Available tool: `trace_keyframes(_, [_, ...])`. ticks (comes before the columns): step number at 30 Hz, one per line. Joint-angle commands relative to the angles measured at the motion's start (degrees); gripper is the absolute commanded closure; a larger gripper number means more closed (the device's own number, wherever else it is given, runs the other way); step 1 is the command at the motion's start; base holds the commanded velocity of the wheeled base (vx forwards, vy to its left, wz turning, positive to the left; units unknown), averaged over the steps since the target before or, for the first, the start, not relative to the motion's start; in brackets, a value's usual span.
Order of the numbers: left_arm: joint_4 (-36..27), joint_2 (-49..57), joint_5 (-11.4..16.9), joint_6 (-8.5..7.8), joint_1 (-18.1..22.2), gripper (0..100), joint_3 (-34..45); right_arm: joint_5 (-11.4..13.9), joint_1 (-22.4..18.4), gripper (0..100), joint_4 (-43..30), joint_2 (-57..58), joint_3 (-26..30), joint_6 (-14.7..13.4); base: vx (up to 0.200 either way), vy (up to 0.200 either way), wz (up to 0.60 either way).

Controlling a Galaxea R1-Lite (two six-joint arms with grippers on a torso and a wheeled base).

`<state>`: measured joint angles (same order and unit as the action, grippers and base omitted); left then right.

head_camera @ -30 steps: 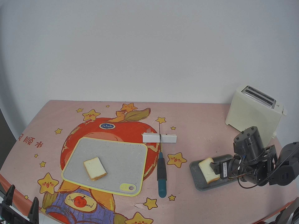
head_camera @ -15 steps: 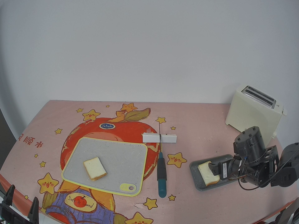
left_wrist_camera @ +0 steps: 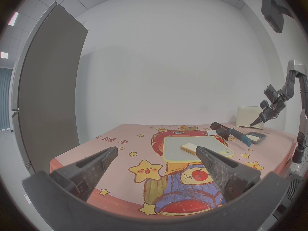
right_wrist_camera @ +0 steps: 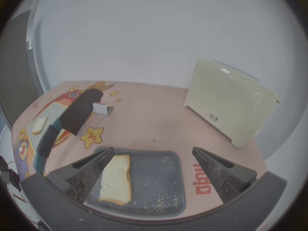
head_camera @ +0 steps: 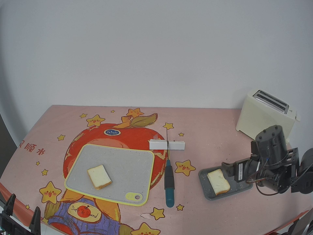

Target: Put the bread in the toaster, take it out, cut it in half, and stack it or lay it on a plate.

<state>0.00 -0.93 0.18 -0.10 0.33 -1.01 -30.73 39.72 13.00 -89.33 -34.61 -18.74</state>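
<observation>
The right arm [head_camera: 276, 167] is matt black: drum-shaped wrist joint, thin looping cables, a white label strip.

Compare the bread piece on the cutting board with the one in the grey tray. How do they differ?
The board piece lies on the cutting board at the robot's left; the tray piece lies in the tray at its right, near the toaster.
The open right tool hangs close by the tray piece; the open left tool is at the table's near edge, apart from the board piece.
Both lie flat, pale with browner crusts.
</observation>
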Motion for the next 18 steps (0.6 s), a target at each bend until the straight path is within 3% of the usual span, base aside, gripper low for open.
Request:
trace_keyframes(1, [0.00, 0.93, -0.01, 0.01, 0.02, 0, 1.01, -0.21, 1.86, 0, -0.16, 6.19, -0.72, 1.42, 0.000, 0.000, 0.00])
trace_keyframes(18, [0.00, 0.93, -0.01, 0.01, 0.02, 0, 1.01, -0.21, 1.06, 0, 3.70, 11.29, -0.28, 2.21, 0.000, 0.000, 0.00])
